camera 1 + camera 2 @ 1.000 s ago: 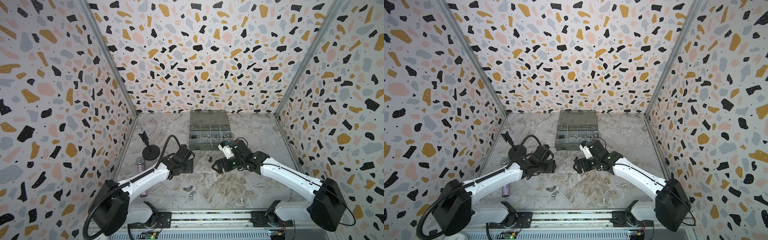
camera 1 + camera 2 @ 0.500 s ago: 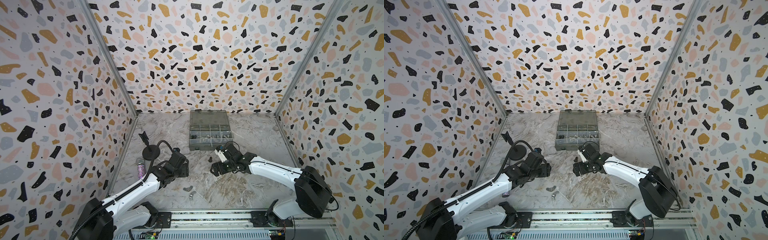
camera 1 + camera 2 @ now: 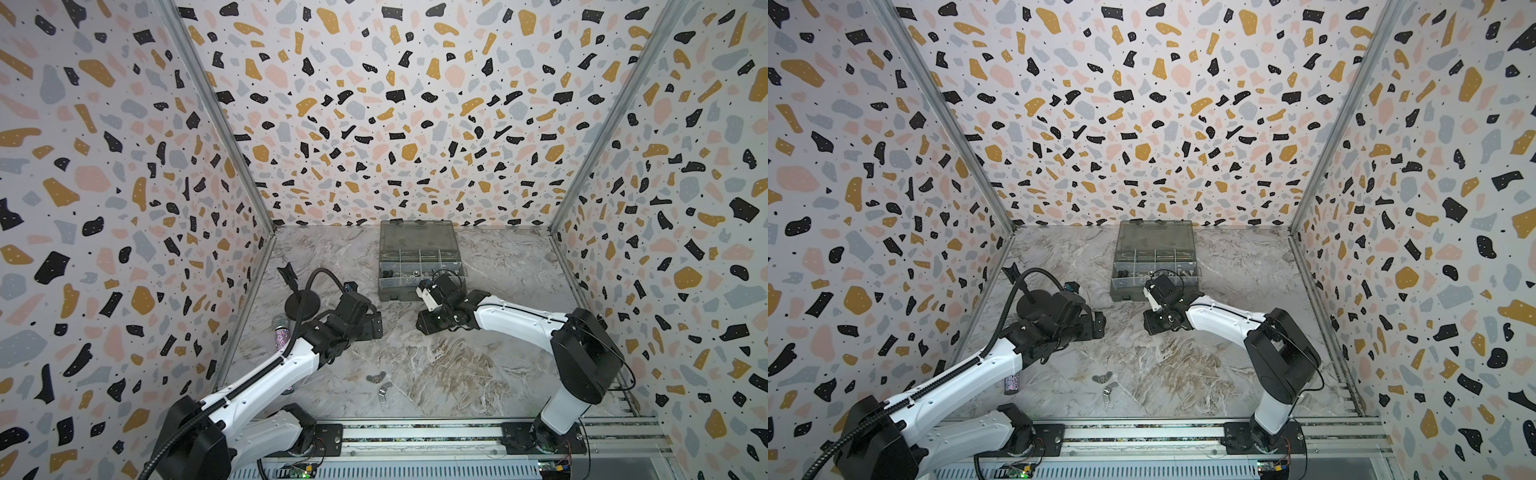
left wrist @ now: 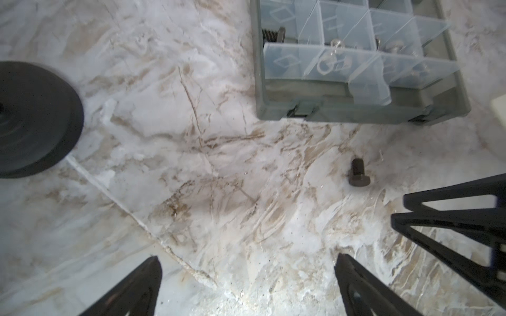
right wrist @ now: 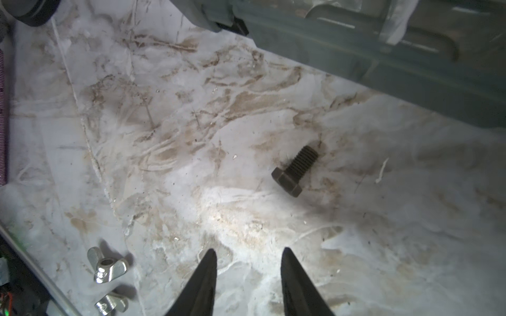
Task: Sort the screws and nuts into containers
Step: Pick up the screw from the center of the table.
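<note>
Both top views: organizer box (image 3: 419,286) sits mid far edge of the bench (image 3: 498,374), lid open. Left pincer (image 3: 376,324) and right pincer (image 3: 424,325) face each other low over bench ctr, just in front of the box and apart from each other. Two wing nuts (image 3: 1100,378) lie nr the front edge, mid. Black stand (image 3: 1034,301) and glittery mic (image 3: 282,332) are toward the left edge.

Left wrist: left pincer (image 4: 247,261) is spread wide and released, w/ nothing btw its fingers. Black screw (image 4: 358,173) lies flat on the bench beyond the tips, short of the box's front wall (image 4: 356,109), nr the right pincer's fingers (image 4: 451,219). Inside the compartments: a cap nut (image 4: 332,63) and a second dark screw (image 4: 273,34).

Right wrist: right pincer (image 5: 249,251) is only narrowly parted and grasps nothing. Can't tell if the tips touch the bench. Black screw (image 5: 297,171) lies ahead of the tips, clear of them, head toward the pincer, thread toward the box (image 5: 356,46). Wing nuts (image 5: 106,264) lie close together nr the front edge.
</note>
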Tool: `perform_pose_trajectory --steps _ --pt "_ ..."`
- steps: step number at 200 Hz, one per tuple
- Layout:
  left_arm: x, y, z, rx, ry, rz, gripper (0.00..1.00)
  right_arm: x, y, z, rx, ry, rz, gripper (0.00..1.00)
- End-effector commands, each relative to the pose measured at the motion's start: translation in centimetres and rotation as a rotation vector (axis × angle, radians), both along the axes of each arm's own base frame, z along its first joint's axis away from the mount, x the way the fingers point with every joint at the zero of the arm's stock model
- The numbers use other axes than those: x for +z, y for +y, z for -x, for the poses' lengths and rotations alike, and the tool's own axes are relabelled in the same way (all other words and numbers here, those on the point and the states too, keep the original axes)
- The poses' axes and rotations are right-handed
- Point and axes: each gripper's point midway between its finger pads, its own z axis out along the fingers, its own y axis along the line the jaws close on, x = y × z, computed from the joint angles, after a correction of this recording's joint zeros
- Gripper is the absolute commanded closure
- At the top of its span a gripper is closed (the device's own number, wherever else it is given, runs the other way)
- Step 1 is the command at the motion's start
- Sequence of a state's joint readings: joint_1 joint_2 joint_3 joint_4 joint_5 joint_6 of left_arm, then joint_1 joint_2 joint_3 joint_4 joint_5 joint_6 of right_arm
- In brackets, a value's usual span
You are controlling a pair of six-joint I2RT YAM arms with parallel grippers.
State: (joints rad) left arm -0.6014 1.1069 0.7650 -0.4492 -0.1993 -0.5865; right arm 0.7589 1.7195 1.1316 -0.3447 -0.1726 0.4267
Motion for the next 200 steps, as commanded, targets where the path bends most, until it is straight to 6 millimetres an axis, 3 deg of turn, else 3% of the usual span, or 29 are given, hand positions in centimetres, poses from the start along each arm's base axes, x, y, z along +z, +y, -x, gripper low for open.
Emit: perform_pose_trajectory --steps 1,56,90,134,200 --pt "2.0 -0.1 -1.2 -0.01 -0.042 -0.004 0.0 0.4 -0.1 -1.2 -0.003 0.002 0.01 0.61" --pt "5.3 -1.6 -3.0 -0.065 -0.088 0.053 0.01 -1.3 0.3 -2.5 -0.01 0.054 0.03 0.49" --pt "6.7 -2.4 -4.0 -0.084 -0.116 0.079 0.0 -2.0 0.6 -2.6 -0.005 0.076 0.038 0.49" --pt "6.3 -2.6 -4.6 -0.097 -0.106 0.076 0.0 -3.6 0.6 -2.4 -0.013 0.105 0.056 0.51" --pt "6.0 -1.8 -4.8 -0.091 -0.101 0.066 0.01 -3.9 1.3 -3.2 -0.011 0.11 0.061 0.53"
